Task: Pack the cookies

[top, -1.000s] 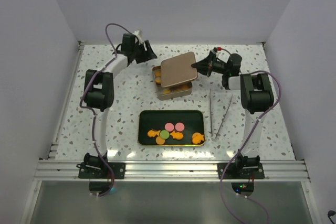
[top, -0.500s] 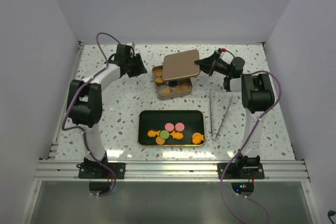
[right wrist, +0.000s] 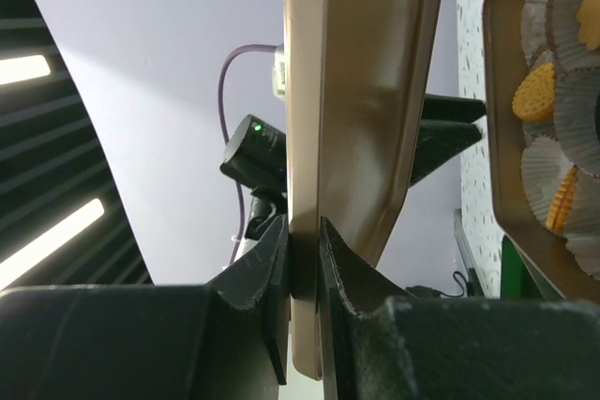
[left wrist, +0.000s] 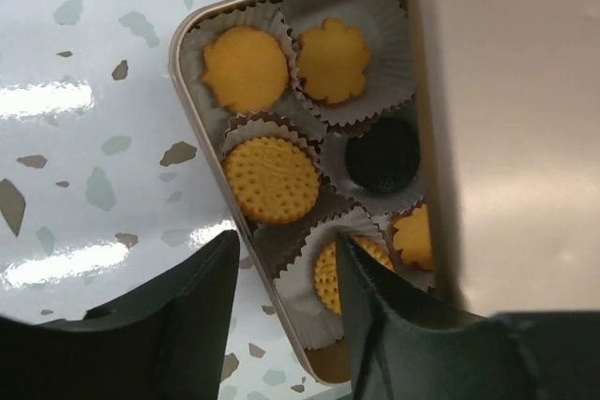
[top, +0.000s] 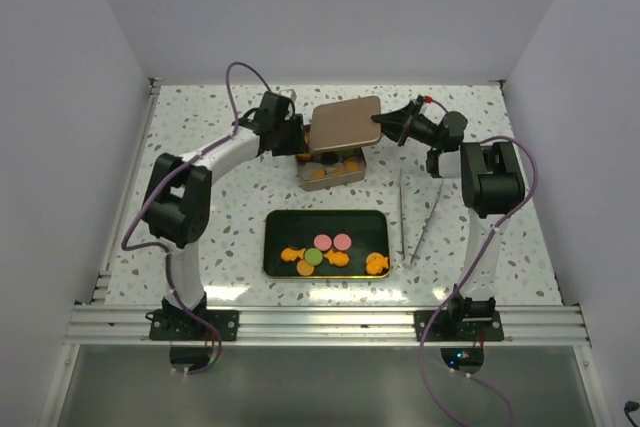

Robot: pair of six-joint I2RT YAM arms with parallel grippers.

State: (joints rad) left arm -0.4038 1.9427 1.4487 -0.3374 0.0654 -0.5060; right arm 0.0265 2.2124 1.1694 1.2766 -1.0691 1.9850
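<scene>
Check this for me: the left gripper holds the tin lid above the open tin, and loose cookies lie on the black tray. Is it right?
The right gripper, not the left, holds the lid above the open tin; the right wrist view shows it. The rest stands.

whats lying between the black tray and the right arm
A pair of metal tongs lies on the speckled table there, just off the black tray and short of the right arm. The top view shows it.
</scene>
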